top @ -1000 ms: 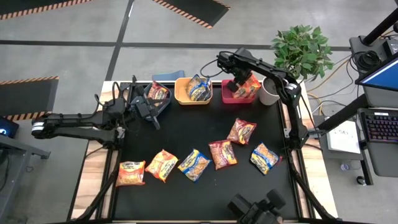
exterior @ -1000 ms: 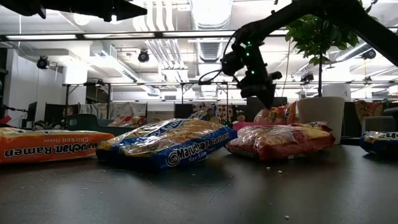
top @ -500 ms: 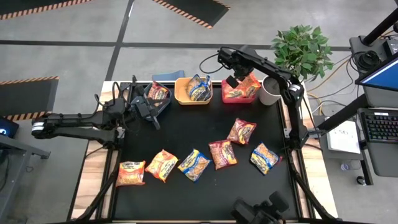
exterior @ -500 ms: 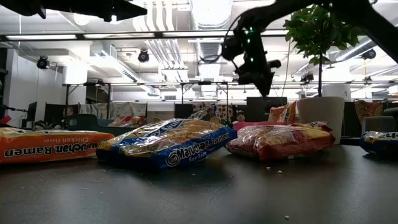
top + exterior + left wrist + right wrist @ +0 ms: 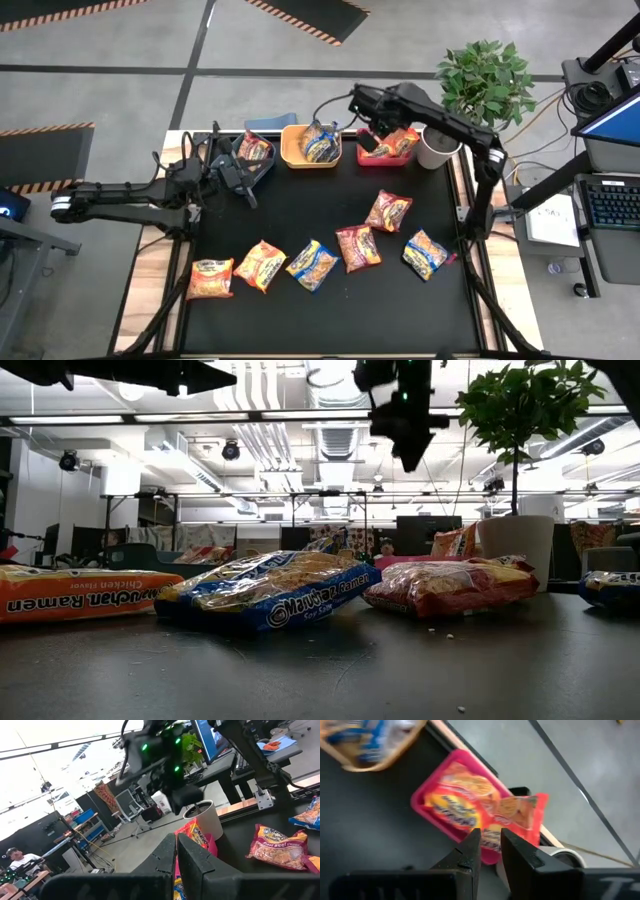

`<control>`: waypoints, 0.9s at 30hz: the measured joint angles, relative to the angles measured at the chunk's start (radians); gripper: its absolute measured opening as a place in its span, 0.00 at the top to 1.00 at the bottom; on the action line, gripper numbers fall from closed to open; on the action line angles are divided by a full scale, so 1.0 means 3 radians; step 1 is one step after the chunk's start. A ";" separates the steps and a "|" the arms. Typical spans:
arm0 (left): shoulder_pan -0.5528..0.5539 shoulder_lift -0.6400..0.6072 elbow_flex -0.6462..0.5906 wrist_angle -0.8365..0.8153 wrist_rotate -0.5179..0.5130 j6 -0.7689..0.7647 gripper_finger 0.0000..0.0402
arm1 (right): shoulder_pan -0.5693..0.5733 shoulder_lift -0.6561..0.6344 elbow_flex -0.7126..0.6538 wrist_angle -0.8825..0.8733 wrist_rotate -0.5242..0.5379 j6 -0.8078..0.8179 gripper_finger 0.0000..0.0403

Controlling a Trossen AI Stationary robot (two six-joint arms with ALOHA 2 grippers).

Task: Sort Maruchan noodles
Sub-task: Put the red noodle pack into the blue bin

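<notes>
Crinkly flat packets (image 5: 350, 247) | red rectangular bin (image 5: 386, 150) | right hand (image 5: 369, 131) above

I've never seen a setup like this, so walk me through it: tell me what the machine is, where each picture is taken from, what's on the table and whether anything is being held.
This is a robot with two dark arms at a black table, each ending in a two-finger gripper. One picture looks straight down, one looks level across the tabletop, and two come from cameras on the wrists. The left gripper rests shut near the blue bin. The right gripper hangs above the red bin, fingers nearly closed, holding nothing. The three bins along the far edge, including the yellow bin, each hold ramen packets. Six loose noodle packets lie on the near half of the table. A white pot with a plant stands at the table's far right corner.
</notes>
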 joint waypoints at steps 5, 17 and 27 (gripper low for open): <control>-0.0001 0.0000 0.0000 -0.0004 0.0001 0.0000 1.00 | 0.0335 -0.0206 -0.0278 0.0244 -0.0018 0.0074 0.84; -0.0001 0.0000 0.0000 -0.0027 0.0000 0.0000 1.00 | 0.0941 -0.0902 -0.1974 0.1492 -0.0923 0.0147 0.84; -0.0001 0.0000 0.0000 -0.0025 0.0001 0.0000 1.00 | 0.1043 -0.1226 -0.3098 0.1766 -0.1421 0.0967 0.84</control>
